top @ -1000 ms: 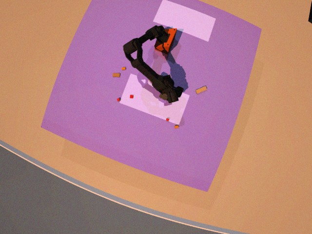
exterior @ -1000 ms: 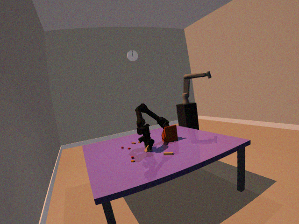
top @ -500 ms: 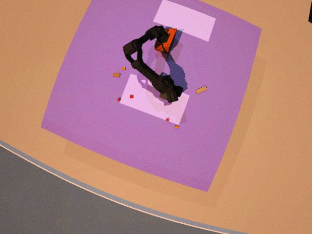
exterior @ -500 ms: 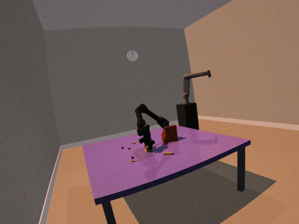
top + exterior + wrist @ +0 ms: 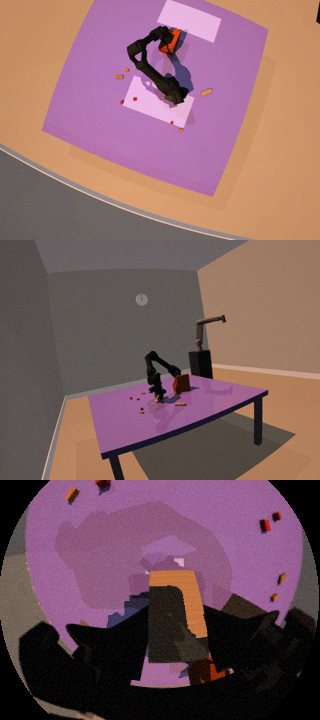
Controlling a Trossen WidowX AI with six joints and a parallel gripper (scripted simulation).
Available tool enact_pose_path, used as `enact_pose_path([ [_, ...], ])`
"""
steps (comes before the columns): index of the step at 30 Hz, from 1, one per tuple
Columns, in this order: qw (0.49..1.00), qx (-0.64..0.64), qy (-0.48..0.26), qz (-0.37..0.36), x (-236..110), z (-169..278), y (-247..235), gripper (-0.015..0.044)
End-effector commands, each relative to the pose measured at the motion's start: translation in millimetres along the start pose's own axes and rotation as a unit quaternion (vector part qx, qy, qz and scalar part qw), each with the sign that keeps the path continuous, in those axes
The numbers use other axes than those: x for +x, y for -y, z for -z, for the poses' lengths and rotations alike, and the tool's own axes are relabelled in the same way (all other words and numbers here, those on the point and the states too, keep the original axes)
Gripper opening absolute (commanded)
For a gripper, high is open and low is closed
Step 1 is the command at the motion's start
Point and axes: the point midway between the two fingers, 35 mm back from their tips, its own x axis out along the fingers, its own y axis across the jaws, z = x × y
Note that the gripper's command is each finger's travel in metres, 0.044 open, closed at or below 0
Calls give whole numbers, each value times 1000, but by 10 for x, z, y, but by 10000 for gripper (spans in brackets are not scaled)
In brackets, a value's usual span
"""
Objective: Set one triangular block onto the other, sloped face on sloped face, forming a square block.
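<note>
Purple table under a dim room: down near its middle, the gripper pinches a tan triangular block, seemingly one sloped half, so it can be carried off. Where the second triangular block lies I cannot tell for sure; possibly it is the tan piece nearby. Small red and orange bits lie scattered around.
</note>
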Motion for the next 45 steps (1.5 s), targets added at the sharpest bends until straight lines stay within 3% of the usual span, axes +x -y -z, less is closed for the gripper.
enact_pose_path([
  [1,1000,8,7,-7,-187,-43,-8,0],
  [17,1000,-23,7,-5,-194,-36,-11,0],
  [28,983,-184,8,-5,-194,-36,-9,0],
  [45,909,-417,9,-3,-194,-39,-6,0],
])
